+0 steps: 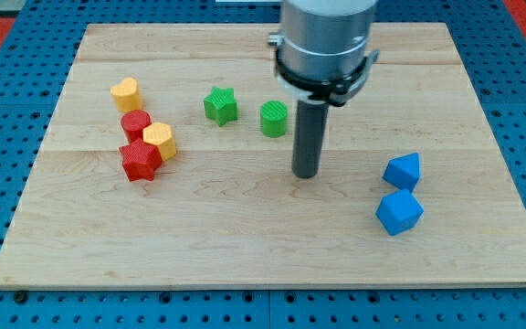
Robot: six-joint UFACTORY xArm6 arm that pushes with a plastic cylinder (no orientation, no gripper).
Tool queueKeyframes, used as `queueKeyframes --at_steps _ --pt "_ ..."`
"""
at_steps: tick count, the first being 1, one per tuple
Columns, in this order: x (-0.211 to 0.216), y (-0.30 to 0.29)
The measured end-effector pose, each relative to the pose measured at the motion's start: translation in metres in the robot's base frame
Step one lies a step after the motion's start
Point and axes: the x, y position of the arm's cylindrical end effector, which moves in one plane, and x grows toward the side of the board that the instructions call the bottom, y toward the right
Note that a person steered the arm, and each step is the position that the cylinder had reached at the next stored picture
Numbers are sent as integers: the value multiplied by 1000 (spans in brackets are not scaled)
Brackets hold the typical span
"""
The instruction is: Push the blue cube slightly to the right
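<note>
You have yet to touch the blue cube (399, 212) at the frame's lower right, just below a second blue block (403, 171); my tip (306, 174) rests mid-board, well apart to its left, holding nothing; the whole rightward nudge seems still ahead.

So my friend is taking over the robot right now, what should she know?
My tip rests on the board, touching no block, to the view's left of both blue blocks.
The upper blue block and the lower blue block touch, near the view's right edge. The lower one is the cube.
Done: no contact made.
Left: bring the tip to the cube's left side and nudge it right.
</note>
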Motion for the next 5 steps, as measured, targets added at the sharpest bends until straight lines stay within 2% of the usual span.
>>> queueKeyframes --at_steps 1,2,4,5 --pt "60 61" --pt "48 139" --pt "52 63" --pt "81 163"
